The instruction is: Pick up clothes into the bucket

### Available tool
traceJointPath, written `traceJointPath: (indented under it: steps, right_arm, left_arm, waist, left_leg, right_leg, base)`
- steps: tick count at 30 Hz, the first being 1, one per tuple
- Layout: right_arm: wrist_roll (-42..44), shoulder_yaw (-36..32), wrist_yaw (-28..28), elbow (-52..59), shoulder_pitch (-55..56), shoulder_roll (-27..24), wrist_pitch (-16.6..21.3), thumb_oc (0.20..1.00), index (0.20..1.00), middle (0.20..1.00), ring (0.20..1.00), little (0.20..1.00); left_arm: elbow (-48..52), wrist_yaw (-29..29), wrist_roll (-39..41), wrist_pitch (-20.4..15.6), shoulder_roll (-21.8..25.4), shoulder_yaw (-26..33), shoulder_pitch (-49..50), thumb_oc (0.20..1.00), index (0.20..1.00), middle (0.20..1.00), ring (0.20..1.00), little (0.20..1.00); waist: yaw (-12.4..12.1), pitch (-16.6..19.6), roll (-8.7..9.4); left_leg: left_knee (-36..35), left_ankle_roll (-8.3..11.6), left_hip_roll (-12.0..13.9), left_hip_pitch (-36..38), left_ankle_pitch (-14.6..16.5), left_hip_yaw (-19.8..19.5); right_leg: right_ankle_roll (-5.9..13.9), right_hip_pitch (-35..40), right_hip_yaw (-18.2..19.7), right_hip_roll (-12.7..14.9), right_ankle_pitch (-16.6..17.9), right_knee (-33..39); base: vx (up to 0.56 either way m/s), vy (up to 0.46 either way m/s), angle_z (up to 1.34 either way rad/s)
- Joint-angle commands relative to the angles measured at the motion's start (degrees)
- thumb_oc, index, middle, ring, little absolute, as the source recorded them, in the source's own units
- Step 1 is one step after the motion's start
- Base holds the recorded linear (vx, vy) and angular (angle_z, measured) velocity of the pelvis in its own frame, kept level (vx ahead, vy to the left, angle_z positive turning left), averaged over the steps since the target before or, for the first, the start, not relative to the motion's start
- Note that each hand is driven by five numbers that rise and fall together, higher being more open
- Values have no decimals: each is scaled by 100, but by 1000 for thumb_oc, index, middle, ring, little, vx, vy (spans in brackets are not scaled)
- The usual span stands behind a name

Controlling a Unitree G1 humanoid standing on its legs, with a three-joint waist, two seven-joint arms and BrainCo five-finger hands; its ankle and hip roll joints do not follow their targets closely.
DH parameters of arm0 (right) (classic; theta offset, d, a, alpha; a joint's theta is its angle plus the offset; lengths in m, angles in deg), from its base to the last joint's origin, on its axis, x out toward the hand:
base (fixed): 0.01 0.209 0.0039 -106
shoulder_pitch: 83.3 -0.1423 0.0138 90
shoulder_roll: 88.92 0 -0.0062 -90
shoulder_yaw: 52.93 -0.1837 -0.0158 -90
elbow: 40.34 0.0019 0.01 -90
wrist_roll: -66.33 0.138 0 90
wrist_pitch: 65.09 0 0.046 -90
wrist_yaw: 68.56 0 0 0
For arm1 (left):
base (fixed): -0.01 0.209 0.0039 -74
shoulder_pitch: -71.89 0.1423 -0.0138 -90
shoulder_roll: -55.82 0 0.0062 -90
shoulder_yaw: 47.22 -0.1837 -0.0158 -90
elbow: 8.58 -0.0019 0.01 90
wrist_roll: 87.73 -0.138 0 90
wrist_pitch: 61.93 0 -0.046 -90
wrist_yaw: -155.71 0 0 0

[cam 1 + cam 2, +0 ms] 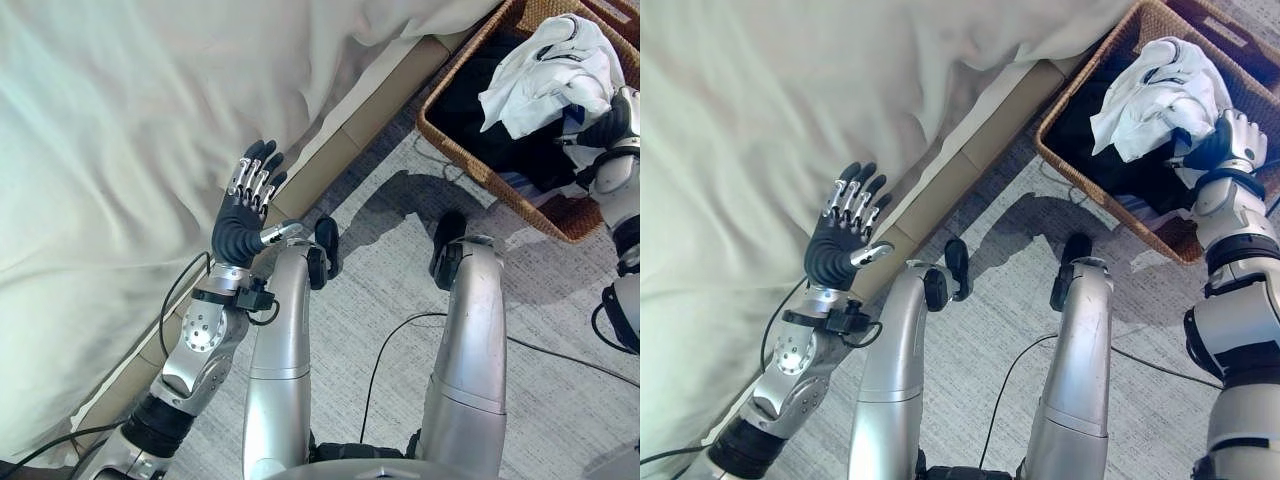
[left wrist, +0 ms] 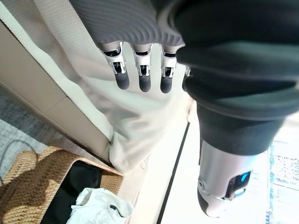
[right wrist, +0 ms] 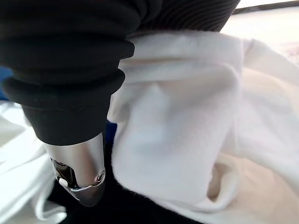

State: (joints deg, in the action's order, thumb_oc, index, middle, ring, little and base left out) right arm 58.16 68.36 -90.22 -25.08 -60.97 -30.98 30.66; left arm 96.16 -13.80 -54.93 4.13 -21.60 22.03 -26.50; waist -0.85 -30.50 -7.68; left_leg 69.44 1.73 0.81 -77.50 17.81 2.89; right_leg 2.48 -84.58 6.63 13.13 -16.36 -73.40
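Right eye view: right hand (image 1: 1230, 140) releases white garment (image 1: 1150, 95) in basket (image 1: 1070, 170).

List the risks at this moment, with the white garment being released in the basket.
1. The white garment lies bunched in the wicker basket; on release, part may drape over the rim rather than stay inside.
2. Cloth wraps the right hand, so fabric may snag on its fingers as it pulls away.
3. The open left hand hangs close to the bed sheet and could catch it.
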Motion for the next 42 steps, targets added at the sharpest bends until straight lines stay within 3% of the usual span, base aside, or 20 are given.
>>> traceJointPath:
  steps: [1, 10, 17, 18, 23, 26, 30, 35, 42]
  right_arm:
    - [365, -72, -94, -124, 124, 151, 60, 1000, 1000, 1000, 1000, 1000]
    - [992, -482, 58, 262, 544, 137, 347, 1000, 1000, 1000, 1000, 1000]
    - [1306, -818, 165, 458, 946, 114, 494, 1000, 1000, 1000, 1000, 1000]
    - [1474, -996, 201, 636, 1201, 162, 576, 1000, 1000, 1000, 1000, 1000]
    - [1611, -1264, 306, 1138, 1801, 294, 705, 1000, 1000, 1000, 1000, 1000]
    - [1800, -1638, 356, 1783, 2546, 544, 828, 1000, 1000, 1000, 1000, 1000]
    - [1857, -1988, 328, 2469, 3202, 861, 934, 1000, 1000, 1000, 1000, 1000]
    - [1784, -2676, 309, 3940, 4640, 1712, 1137, 1000, 1000, 1000, 1000, 1000]
    - [1634, -2795, 627, 4772, 5794, 2466, 1192, 1000, 1000, 1000, 1000, 1000]
  left_arm:
    - [253, 5, 40, -236, -207, 346, 147, 1000, 1000, 1000, 1000, 1000]
    - [-209, -169, 126, -334, -220, 374, -91, 1000, 1000, 1000, 1000, 1000]
    - [-551, -360, 134, -362, -156, 421, -94, 1000, 1000, 1000, 1000, 1000]
    - [-664, -448, 183, -364, -145, 450, -66, 1000, 1000, 1000, 1000, 1000]
    - [-879, -596, 248, -335, -141, 566, 72, 1000, 1000, 1000, 1000, 1000]
    - [-1077, -718, 232, -301, -152, 681, 223, 1000, 1000, 1000, 1000, 1000]
    - [-1280, -750, 139, -257, -143, 800, 315, 1000, 1000, 1000, 1000, 1000]
    - [-1450, -834, 45, -164, -345, 1078, 613, 1000, 1000, 1000, 1000, 1000]
    - [-1632, -944, -318, 44, -500, 1237, 1148, 1000, 1000, 1000, 1000, 1000]
  waist:
    - [104, 439, 70]
    - [157, 636, 217]
    - [170, 654, 321]
    - [201, 672, 378]
    - [262, 720, 475]
    - [285, 825, 569]
    - [309, 886, 634]
    - [325, 1258, 794]
    - [291, 1769, 956]
  left_leg:
    - [-193, -180, 33, 127, 145, 165]
    - [-1546, -72, 60, 1335, -191, 198]
    - [-2880, -17, 31, 2558, -620, 138]
    - [-3339, -45, 17, 2870, -975, 129]
    - [-4016, 42, 20, 3597, -1229, 31]
    - [-4660, 82, 40, 4307, -1433, -26]
    - [-5023, 108, 90, 4816, -1556, -70]
    - [-5833, 149, 220, 5766, -1791, -180]
    - [-6744, 224, 312, 6720, -2028, -174]
  right_leg:
    - [173, 238, 17, 43, 399, 604]
    - [272, 1549, -340, 76, 635, 1896]
    - [414, 2812, -592, 94, 1042, 3153]
    - [414, 3189, -741, 125, 1364, 3664]
    - [477, 3990, -930, 124, 1581, 4370]
    - [541, 4755, -1115, 127, 1812, 5058]
    - [590, 5327, -1248, 135, 1934, 5435]
    - [649, 6402, -1506, 65, 2118, 6271]
    - [747, 7370, -1775, -71, 2325, 7097]
  base:
    - [-39, 4, -4]
    - [-57, -12, -5]
    - [-24, -22, -3]
    - [-74, -39, -3]
    - [5, -33, 9]
    - [76, -29, 2]
    - [71, -29, -1]
    - [124, -37, 7]
    - [114, -12, 8]
